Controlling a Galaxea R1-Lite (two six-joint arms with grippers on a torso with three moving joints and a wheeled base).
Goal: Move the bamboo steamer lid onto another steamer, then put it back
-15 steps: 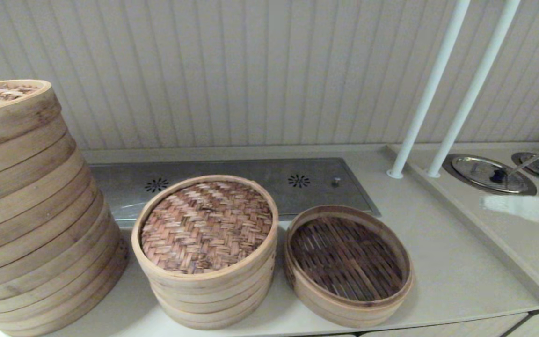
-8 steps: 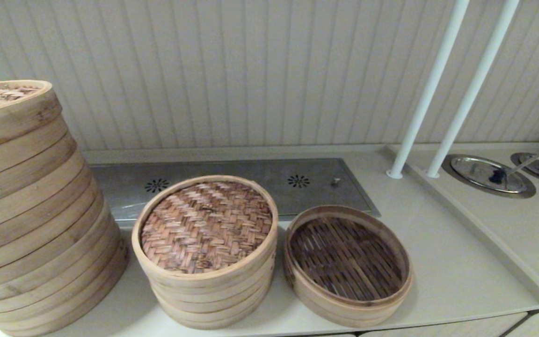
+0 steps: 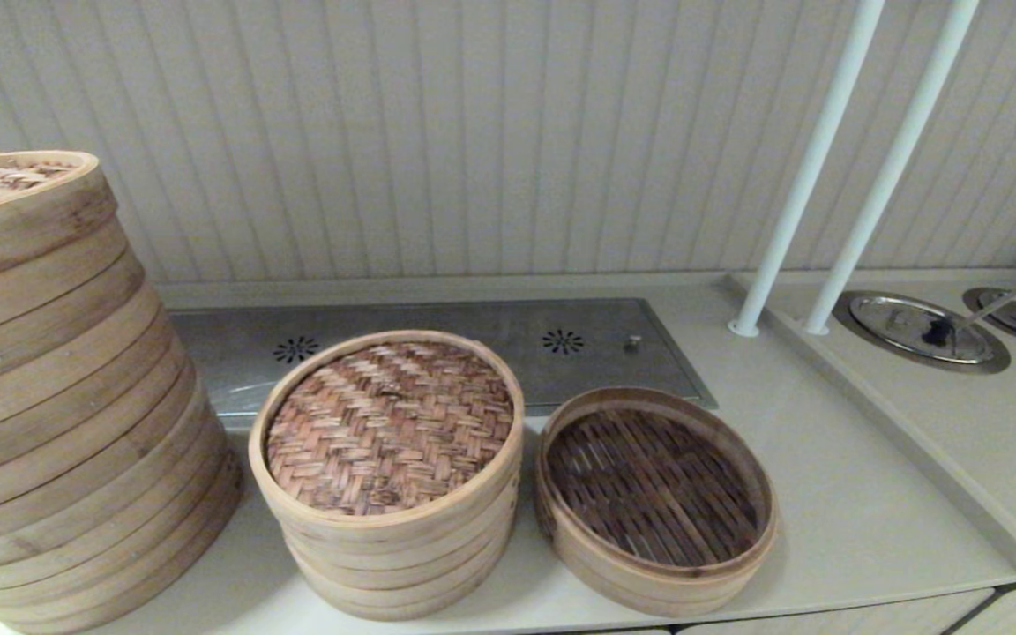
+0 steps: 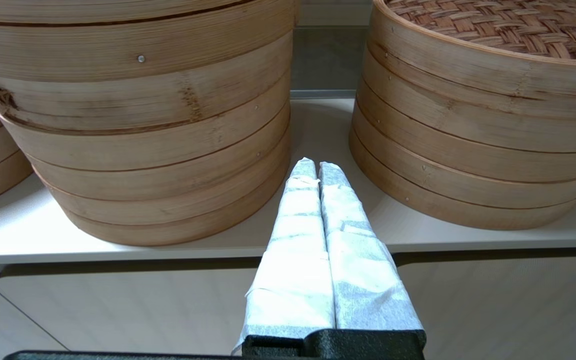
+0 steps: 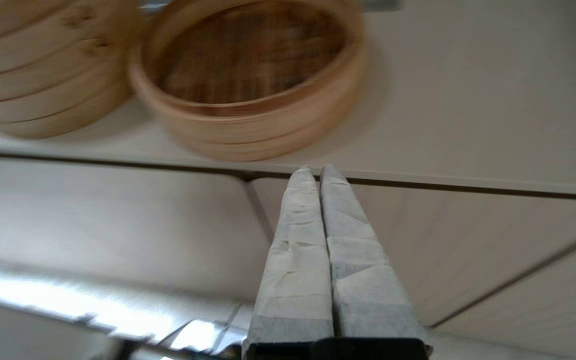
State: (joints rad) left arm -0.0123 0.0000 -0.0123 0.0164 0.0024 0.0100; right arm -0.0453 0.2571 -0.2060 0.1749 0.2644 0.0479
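The bamboo steamer lid (image 3: 389, 426) with its reddish-brown herringbone top sits on the several-tier steamer (image 3: 393, 551) in the middle of the counter; its weave also shows in the left wrist view (image 4: 508, 25). Right of it stands the single shallow steamer (image 3: 656, 498), uncovered, its dark slatted floor showing (image 5: 250, 50). Neither gripper appears in the head view. My left gripper (image 4: 317, 167) is shut and empty, low at the counter's front edge, pointing between the tall stack and the middle steamer. My right gripper (image 5: 316, 171) is shut and empty, below the counter's front edge, in front of the shallow steamer.
A tall stack of bamboo steamers (image 3: 58, 397) fills the left of the counter. A steel panel (image 3: 473, 348) lies behind the steamers. Two white poles (image 3: 812, 168) rise at the right, with round steel lids (image 3: 918, 328) beyond a raised counter ridge. Cabinet fronts (image 5: 118, 220) lie below.
The right arm, seen at the head view's right edge a second ago, has dropped below the counter and left that view. The lid and steamers have not moved.
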